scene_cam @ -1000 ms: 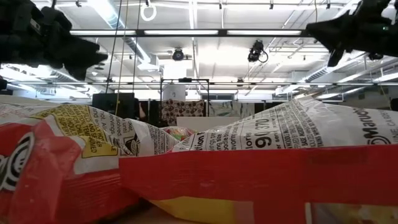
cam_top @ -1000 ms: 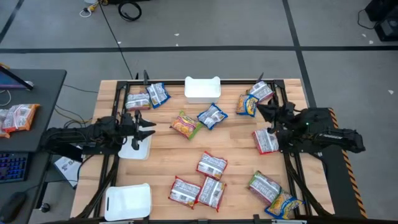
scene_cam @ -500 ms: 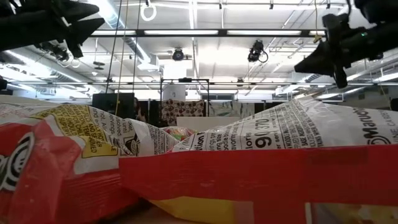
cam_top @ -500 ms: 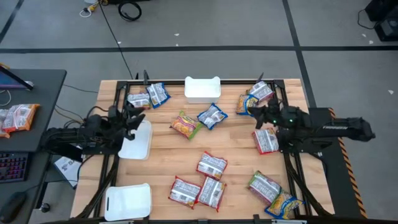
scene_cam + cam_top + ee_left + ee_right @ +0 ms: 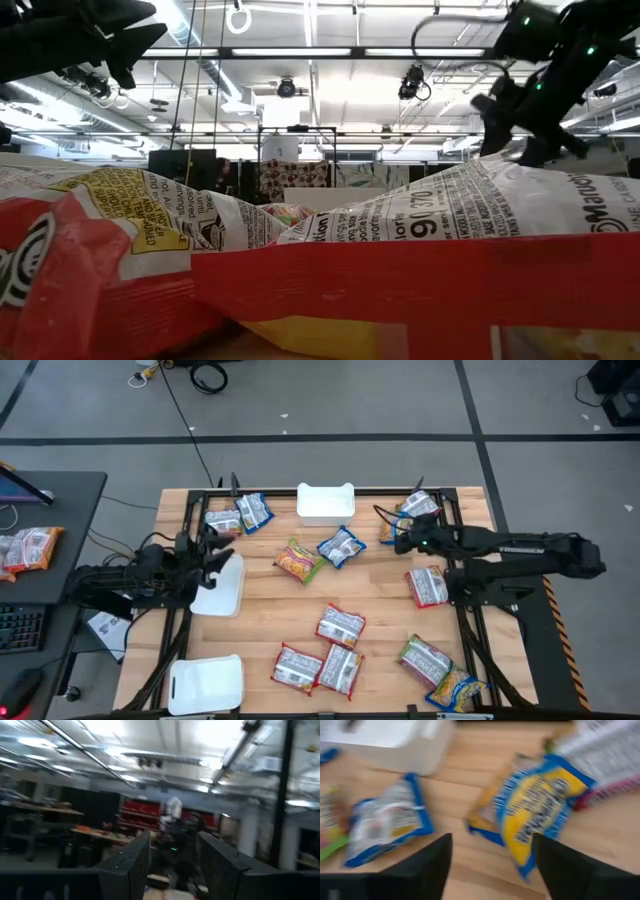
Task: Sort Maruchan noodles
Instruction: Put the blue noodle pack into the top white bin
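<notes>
Several Maruchan noodle packets lie flat, scattered over the wooden table point(image 5: 380, 605). A yellow-blue packet point(image 5: 396, 529) lies at the far right, partly over a red-white one point(image 5: 421, 507). My right gripper point(image 5: 401, 540) hangs open just above that yellow-blue packet point(image 5: 535, 812), slanting down, touching nothing. A blue-white packet point(image 5: 341, 546) lies nearer the middle. My left gripper point(image 5: 222, 549) is open at the table's left, over a white tray point(image 5: 222, 588), tipped upward with nothing between its fingers point(image 5: 132, 865).
White trays stand at the far middle point(image 5: 325, 503) and the near left corner point(image 5: 205, 682). More packets lie at the far left point(image 5: 238, 516), near middle point(image 5: 325, 660) and near right point(image 5: 438, 672). A red-white packet point(image 5: 400, 260) fills the low view's foreground.
My right gripper has come down over the far-right packets, tipped from level to slanting down, and opened. My left gripper has tipped upward and drawn back a little toward the table's left edge. No packet has moved.
</notes>
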{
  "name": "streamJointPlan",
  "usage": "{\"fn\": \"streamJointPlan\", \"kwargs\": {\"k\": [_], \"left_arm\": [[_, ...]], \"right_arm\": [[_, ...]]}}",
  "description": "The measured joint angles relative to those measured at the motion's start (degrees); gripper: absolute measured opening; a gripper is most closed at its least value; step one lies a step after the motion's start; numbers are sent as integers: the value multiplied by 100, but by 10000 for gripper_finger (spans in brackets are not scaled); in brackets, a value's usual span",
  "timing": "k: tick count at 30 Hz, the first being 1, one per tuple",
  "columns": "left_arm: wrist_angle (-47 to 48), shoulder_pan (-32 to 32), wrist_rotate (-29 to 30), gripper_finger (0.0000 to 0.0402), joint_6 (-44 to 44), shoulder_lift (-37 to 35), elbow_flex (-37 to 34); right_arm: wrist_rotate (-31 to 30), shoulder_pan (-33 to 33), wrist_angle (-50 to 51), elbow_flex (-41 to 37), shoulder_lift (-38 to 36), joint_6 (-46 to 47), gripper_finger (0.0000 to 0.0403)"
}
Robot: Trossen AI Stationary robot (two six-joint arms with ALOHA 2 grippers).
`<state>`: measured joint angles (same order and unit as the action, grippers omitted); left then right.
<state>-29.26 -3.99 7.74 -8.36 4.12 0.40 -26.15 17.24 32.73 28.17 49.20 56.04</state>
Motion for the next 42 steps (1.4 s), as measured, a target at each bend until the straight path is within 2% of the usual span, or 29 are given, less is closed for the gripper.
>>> {"fn": "streamJointPlan", "kwargs": {"k": [3,6,9,13,16,18,24,31,36,42], "left_arm": [[312,0,-570,165,-151,9,0],[373,33,-1029,165,-351,41,0],[315,221,-1283,165,-407,39,1],[322,755,-1305,165,-376,62,0],[322,1273,-1011,165,-144,206,0],[292,1591,-572,165,11,346,0],[259,2213,517,165,155,822,0],[-305,2452,815,165,131,1378,2],[-422,2450,1005,165,125,1633,2],[-423,2448,1116,165,130,1881,0]], "right_arm": [[64,315,-252,-72,270,198,340],[348,632,-728,-145,434,269,359],[497,918,-1191,-254,562,434,363],[511,1118,-1207,-438,715,960,358],[526,1072,-1366,-665,757,1293,352],[504,1030,-1601,-863,757,1521,349],[442,1085,-3076,-1512,876,2064,348],[171,1112,-4506,-1978,1291,2230,345],[-247,993,-4954,-1988,1720,2229,303],[-900,690,-5821,-1988,2249,1800,202]]}}
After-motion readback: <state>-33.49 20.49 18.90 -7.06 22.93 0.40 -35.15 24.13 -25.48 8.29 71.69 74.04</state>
